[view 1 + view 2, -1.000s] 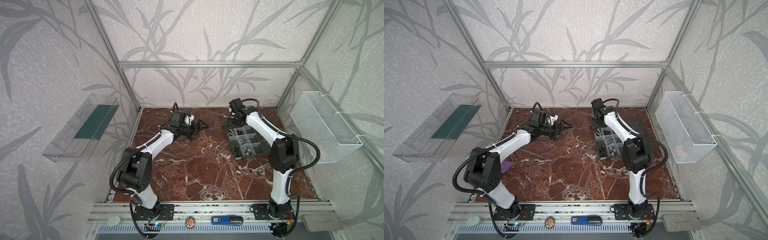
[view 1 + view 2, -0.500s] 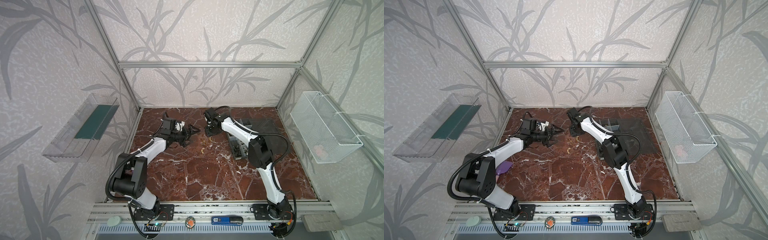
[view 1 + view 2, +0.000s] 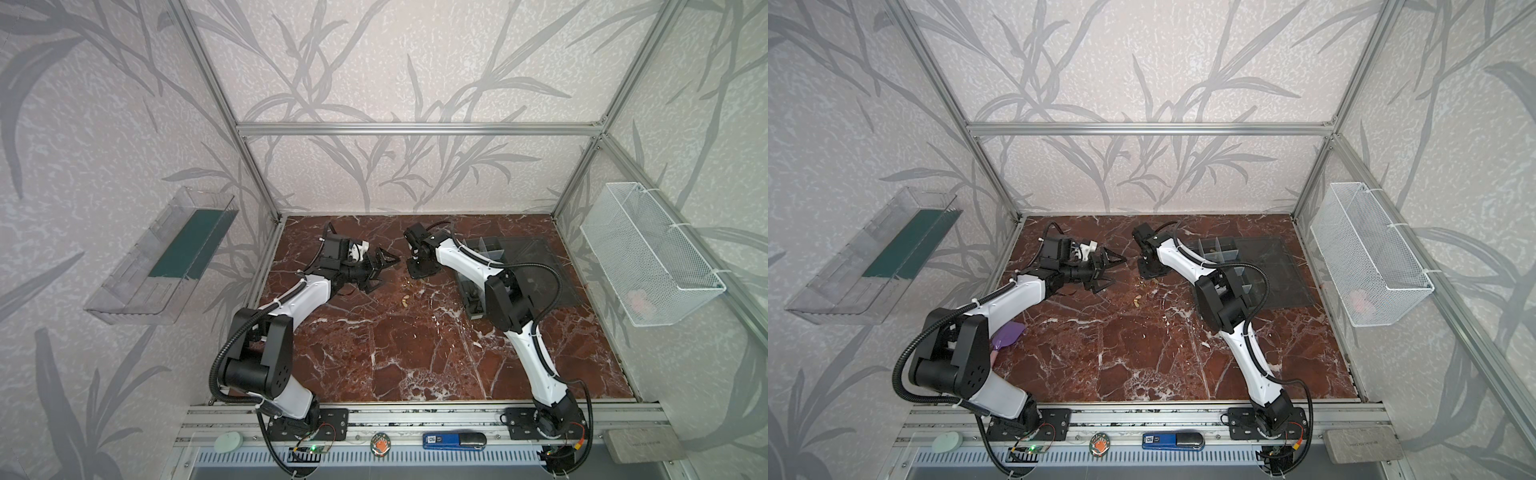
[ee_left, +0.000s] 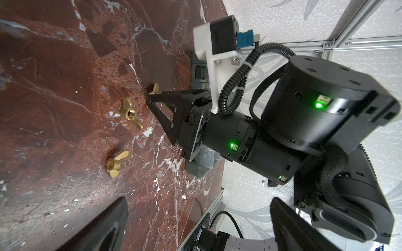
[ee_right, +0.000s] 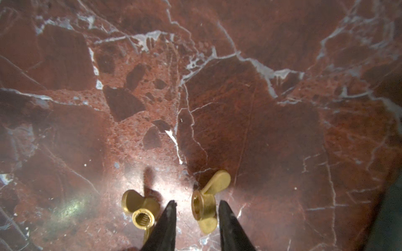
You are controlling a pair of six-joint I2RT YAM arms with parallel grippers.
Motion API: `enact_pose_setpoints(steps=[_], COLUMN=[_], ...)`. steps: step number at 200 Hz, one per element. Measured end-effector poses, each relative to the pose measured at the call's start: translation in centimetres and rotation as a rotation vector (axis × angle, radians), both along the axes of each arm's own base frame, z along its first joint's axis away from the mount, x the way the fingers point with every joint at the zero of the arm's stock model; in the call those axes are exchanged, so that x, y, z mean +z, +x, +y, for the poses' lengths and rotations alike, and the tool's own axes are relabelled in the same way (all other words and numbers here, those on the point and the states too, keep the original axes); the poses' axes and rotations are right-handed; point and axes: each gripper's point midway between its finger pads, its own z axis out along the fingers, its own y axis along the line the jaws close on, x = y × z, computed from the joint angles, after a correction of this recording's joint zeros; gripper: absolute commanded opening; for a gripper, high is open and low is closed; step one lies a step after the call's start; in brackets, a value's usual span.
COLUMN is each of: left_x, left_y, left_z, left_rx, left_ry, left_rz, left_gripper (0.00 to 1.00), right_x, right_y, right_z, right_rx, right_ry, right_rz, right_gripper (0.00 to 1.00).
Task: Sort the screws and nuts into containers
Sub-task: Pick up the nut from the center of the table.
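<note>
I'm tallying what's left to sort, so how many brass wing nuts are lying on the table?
3. One wing nut lies between the right gripper's jaws, one just beside it, and one apart, nearer the robot's base. More may be hidden behind the arms.

Robot test cell, lab-style rig. Aluminium frame (image 3: 415, 129) boxes in leaf-print panels (image 3: 415, 62). Marble-look tabletop (image 3: 415, 353). Left arm (image 3: 299, 295), right arm (image 3: 469, 259) bolted to front rail (image 3: 415, 415), green status lights (image 4: 318, 105) glowing. Clear bin (image 3: 158, 266), mesh basket (image 3: 648, 257) hang on side walls.
</note>
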Motion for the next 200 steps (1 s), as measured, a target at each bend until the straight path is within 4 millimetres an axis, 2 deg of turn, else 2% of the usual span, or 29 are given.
enact_pose_setpoints(steps=[30, 55, 117, 149, 174, 200], left_x=[0.0, 0.0, -0.1, -0.1, 0.6, 2.0], left_y=[0.0, 0.0, 0.0, -0.2, -0.3, -0.1], left_z=[0.0, 0.0, 0.0, -0.2, -1.1, -2.3], left_rx=[-0.001, -0.001, -0.003, -0.009, -0.027, -0.051], left_ry=[0.001, 0.002, 0.004, 0.009, 0.011, 0.014], left_rz=[-0.001, -0.001, -0.002, 0.002, -0.01, -0.044], left_gripper=[0.99, 1.0, 0.99, 1.0, 1.0, 0.99], right_x=[-0.7, -1.4, -1.1, -0.9, 0.7, 4.3], right_y=[0.0, -0.1, 0.2, 0.6, 1.2, 2.3], right_z=[0.1, 0.0, -0.1, -0.8, -2.2, -4.1], right_rx=[-0.002, -0.002, -0.003, -0.013, -0.03, -0.055], right_ry=[-0.001, -0.01, -0.009, -0.011, -0.005, 0.02], right_rz=[0.009, 0.019, 0.01, 0.007, -0.009, -0.063], right_gripper=[0.31, 0.26, 0.07, 0.06, 0.06, 0.06])
